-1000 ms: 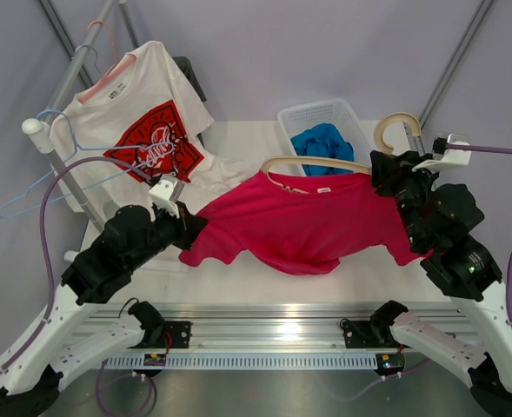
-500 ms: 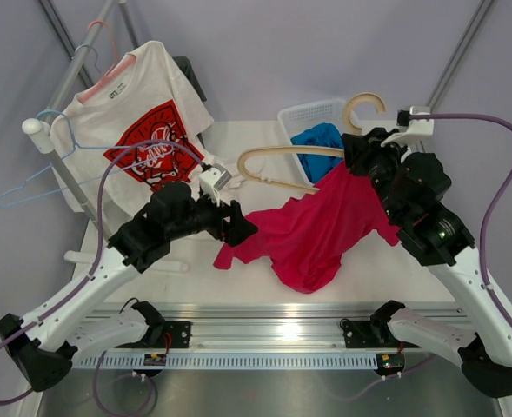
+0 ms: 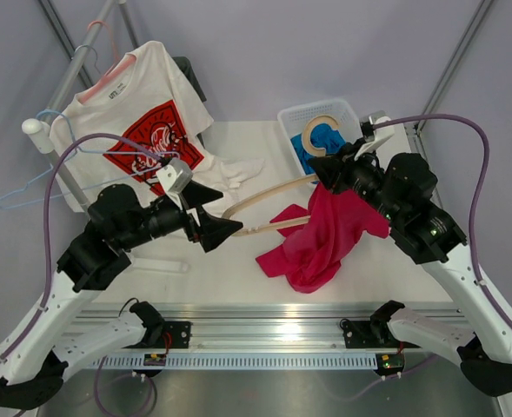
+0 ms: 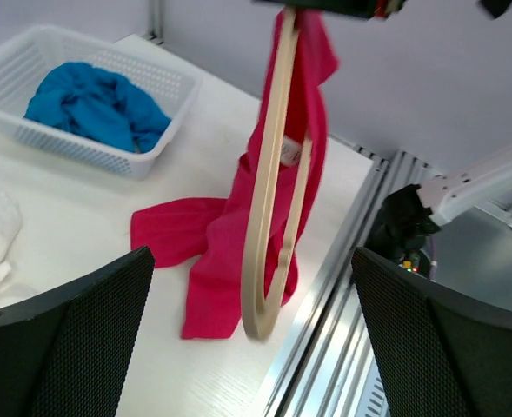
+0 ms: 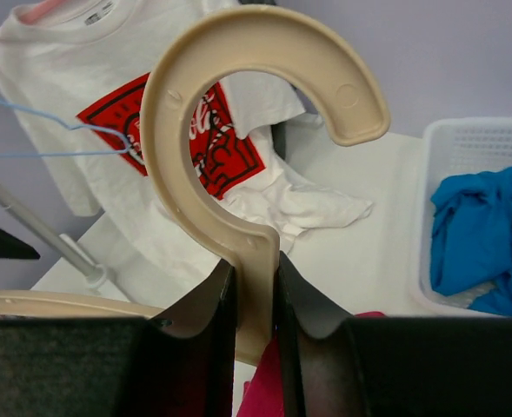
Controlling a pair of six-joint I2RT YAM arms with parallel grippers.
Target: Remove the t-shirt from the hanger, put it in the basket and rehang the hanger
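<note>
right claw [image 5: 256,295] is clenched on the neck of the wooden hanger [image 5: 164,122], just under the hook, holding it tilted in the air. the t-shirt [image 3: 316,239] is only half off. it hangs bunched on the hanger's far arm, close to the right claw, and its lower folds slump onto the table [image 3: 203,269]. the near arm of the hanger sticks out bare toward the left claw [image 3: 229,210], which is spread wide and holding nothing.

how to play this one – the bare end is within reach, so the left claw should close on it. then pull along the hanger arm toward its free tip, not across it, once the right claw has let go of the neck. i'd say the risk is the collar snagging on the arm.

containers – one white basket [image 4: 29,130] at the back of the table, with a crumpled blue cloth [image 4: 95,104] lying inside it. the t-shirt is outside it.
</note>
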